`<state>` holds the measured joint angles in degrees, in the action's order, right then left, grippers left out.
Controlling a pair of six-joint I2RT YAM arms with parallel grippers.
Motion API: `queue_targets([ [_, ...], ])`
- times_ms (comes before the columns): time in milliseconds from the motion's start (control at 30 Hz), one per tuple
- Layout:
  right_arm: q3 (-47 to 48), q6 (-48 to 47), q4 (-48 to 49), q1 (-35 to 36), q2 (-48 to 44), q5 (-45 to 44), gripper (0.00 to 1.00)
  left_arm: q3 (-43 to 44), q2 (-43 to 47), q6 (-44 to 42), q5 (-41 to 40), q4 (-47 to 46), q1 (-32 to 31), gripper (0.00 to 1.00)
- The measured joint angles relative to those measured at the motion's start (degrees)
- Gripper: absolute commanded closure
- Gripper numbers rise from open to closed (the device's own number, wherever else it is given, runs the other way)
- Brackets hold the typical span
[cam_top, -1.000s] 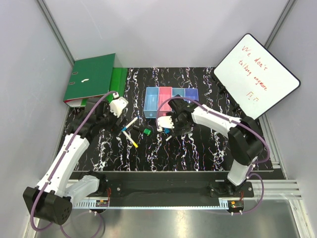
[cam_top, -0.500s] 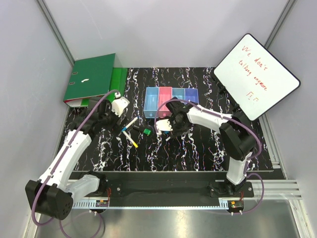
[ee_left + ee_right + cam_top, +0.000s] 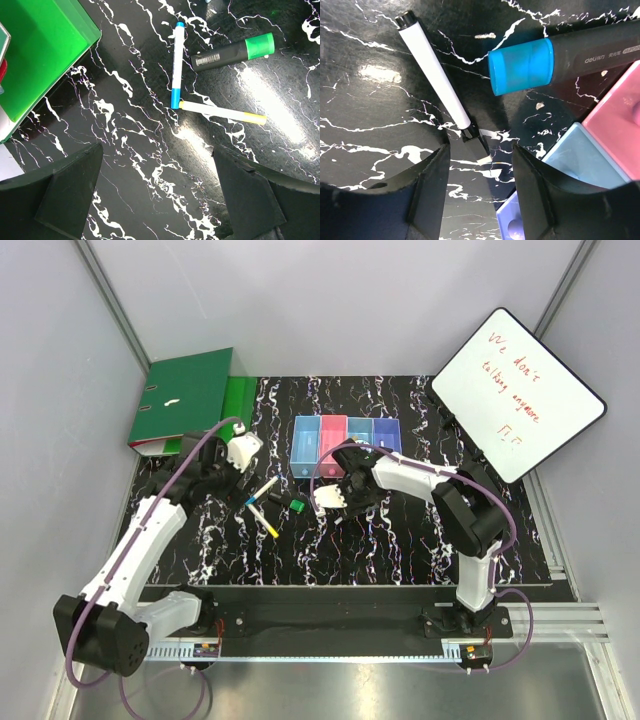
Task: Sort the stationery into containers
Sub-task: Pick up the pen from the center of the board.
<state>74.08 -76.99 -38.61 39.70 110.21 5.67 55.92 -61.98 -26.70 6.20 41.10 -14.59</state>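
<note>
The four joined bins [image 3: 306,448] stand at mid-table, light blue, pink, blue and purple; their corners show in the right wrist view [image 3: 580,156]. My right gripper [image 3: 480,185] is open low over the mat just in front of them [image 3: 330,496]. The black end of a white marker [image 3: 436,72] lies between its fingers. A black highlighter with a blue cap [image 3: 555,54] lies beyond it. My left gripper [image 3: 160,200] is open and empty above the mat [image 3: 238,453]. A blue-capped marker [image 3: 176,65], a yellow-capped marker [image 3: 222,112] and a green-capped black highlighter [image 3: 232,52] lie ahead of it.
Green ring binders [image 3: 190,400] lie at the back left and show in the left wrist view [image 3: 40,50]. A whiteboard with red writing [image 3: 518,390] leans at the back right. Grey walls close in both sides.
My right gripper has shifted slightly left and nearer, down over the white marker in front of the bins. My left gripper has barely moved.
</note>
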Motion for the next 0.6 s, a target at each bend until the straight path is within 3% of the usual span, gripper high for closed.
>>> queue_targets([
  [200, 0.33, -0.42, 0.09, 0.0, 0.33, 0.13, 0.46, 0.94, -0.85, -0.04, -0.02, -0.02, 0.0, 0.01],
  [333, 0.28, -0.92, 0.13, 0.0, 0.35, 0.81, 0.59, 1.33, -0.85, -0.07, -0.02, -0.04, 0.0, 0.01],
  [467, -0.15, -1.38, 0.28, 0.0, 0.33, 1.44, 0.62, 1.38, -0.9, -0.07, -0.02, -0.07, 0.0, 0.01],
  [600, -0.28, -1.73, 0.24, 0.0, 0.33, 1.55, 0.73, 1.38, -1.16, -0.13, -0.04, -0.07, 0.0, 0.01],
])
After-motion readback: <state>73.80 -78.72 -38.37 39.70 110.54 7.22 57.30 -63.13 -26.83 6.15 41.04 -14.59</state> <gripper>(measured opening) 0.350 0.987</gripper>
